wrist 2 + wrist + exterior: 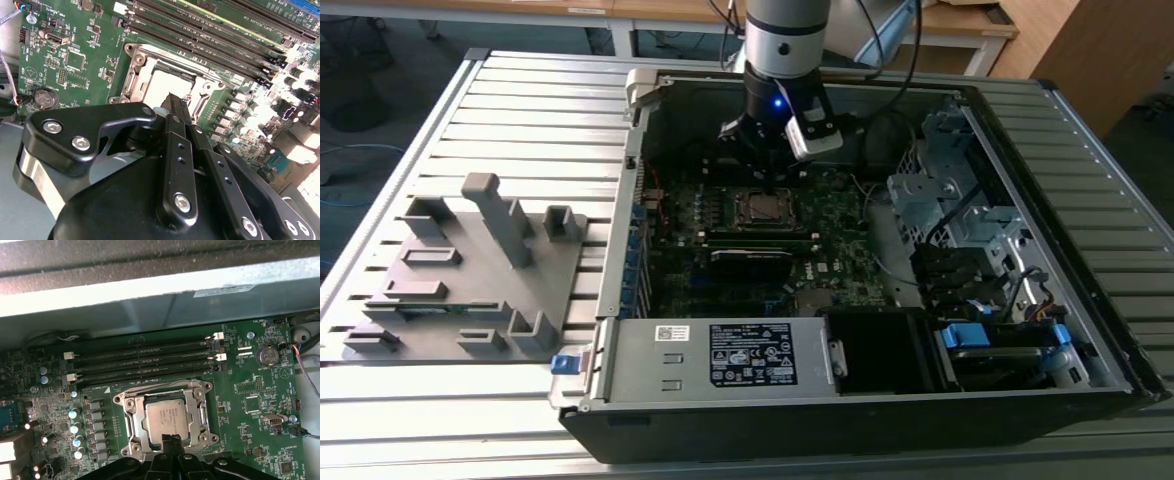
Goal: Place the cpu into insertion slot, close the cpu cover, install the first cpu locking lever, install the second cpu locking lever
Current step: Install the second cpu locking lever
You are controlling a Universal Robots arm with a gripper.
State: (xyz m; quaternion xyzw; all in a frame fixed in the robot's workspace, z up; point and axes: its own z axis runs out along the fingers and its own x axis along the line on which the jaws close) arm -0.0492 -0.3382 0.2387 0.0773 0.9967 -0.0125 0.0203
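The cpu (169, 417) lies flat in the insertion slot (765, 207), its silver-grey top facing up, and it also shows in the second wrist view (165, 84). The cpu cover (200, 407) lies down around it as a silvery frame (134, 75). My gripper (171, 440) hangs just above the socket's edge, fingers pressed together with nothing between them. In the second wrist view the fingertips (172, 100) reach over the chip's rim. The exterior view has the gripper (767, 168) inside the open computer case, right above the socket. The locking levers lie down along the socket's sides.
Long black memory slots (145, 360) run beside the socket, with a row of capacitors (75, 427) and a coin battery (266, 356) nearby. The case wall (635, 150), power supply (720, 355) and drive cage (961, 210) hem in the board. A grey fixture (467, 270) sits on the slatted table.
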